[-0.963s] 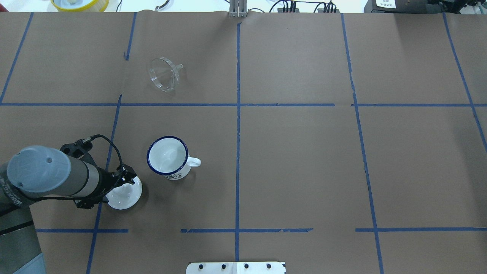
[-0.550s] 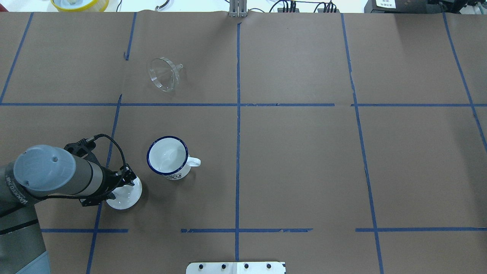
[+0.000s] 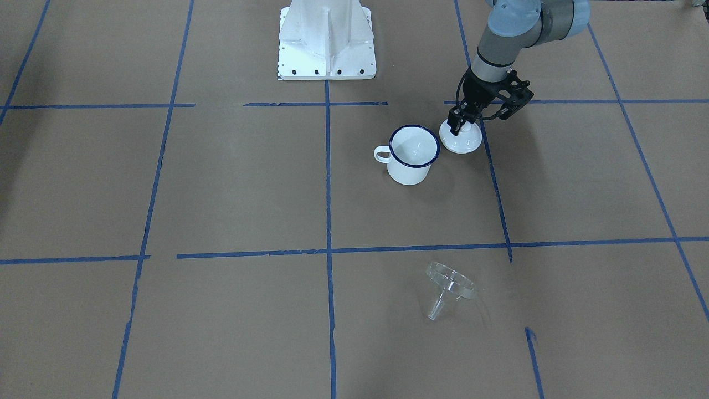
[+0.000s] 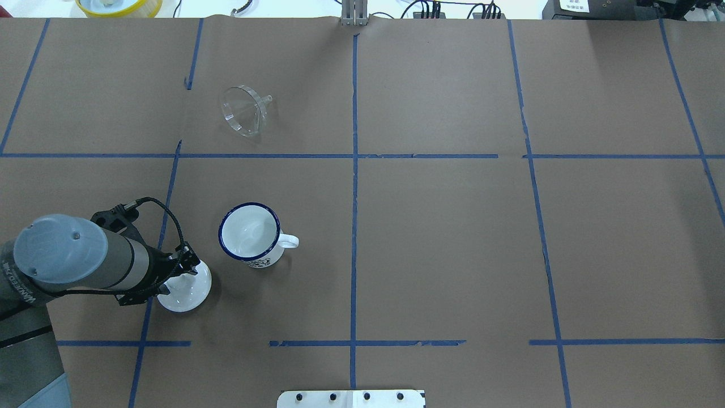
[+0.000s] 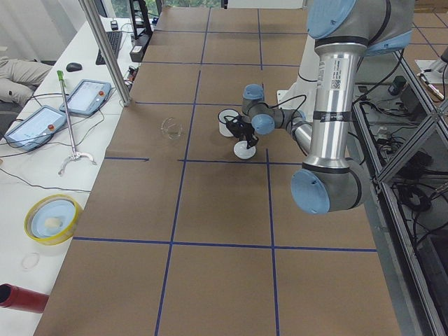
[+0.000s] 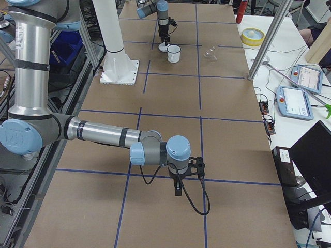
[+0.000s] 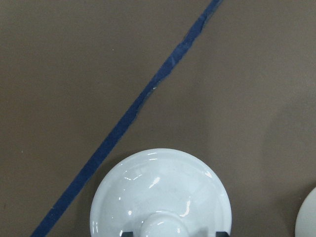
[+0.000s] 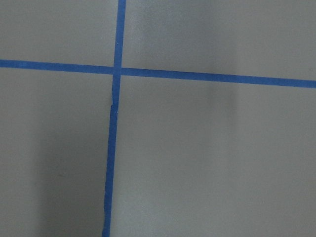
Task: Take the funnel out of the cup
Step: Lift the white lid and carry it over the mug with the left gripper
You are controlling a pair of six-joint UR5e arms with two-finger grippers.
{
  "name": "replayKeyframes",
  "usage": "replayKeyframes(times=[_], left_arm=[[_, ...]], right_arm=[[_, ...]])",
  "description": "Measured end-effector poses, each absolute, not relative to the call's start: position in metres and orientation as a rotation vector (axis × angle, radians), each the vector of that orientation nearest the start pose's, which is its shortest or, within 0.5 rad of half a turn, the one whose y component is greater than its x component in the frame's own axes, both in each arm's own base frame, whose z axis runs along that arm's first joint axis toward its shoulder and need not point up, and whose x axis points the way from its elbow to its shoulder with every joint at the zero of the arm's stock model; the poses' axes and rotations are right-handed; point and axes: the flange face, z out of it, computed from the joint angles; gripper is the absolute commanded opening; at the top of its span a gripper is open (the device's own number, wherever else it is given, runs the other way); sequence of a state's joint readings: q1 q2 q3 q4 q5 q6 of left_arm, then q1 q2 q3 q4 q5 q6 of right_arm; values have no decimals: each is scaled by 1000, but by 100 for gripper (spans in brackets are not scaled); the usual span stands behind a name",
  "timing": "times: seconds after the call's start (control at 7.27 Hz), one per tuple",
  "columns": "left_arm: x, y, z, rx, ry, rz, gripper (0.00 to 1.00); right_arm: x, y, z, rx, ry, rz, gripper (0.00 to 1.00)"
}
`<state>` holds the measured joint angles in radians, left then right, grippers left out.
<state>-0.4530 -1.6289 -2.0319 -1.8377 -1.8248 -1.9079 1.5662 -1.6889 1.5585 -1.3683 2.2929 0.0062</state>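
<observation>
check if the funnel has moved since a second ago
No. The funnel lies in the same spot just beyond the horizontal blue tape line, well away from the cup, exactly as in both earlier overhead pictures.

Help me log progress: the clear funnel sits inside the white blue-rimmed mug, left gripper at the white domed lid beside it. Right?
No. The overhead exterior view shows the clear funnel lying on the table, apart from the empty white blue-rimmed mug. Left gripper at the white domed lid: correct.
</observation>
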Motion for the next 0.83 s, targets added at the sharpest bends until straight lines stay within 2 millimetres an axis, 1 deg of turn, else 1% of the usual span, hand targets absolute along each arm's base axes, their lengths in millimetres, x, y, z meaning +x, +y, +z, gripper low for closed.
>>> replayKeyframes(times=[0.14, 0.28, 0.41, 0.69, 0.83], left_arm=[[404, -317, 392, -198, 804, -646, 46], [403, -317, 394, -198, 800, -647, 25], [403, -316, 395, -198, 799, -647, 0], [401, -316, 390, -198, 808, -649, 0], [396, -315, 383, -198, 811, -650, 0]], right_arm=[[65, -444, 703, 65, -722, -25, 100], [65, -444, 703, 65, -723, -25, 100], [65, -444, 703, 65, -723, -25, 100], [65, -444, 703, 65, -723, -25, 100], [65, -444, 703, 65, -723, -25, 100]])
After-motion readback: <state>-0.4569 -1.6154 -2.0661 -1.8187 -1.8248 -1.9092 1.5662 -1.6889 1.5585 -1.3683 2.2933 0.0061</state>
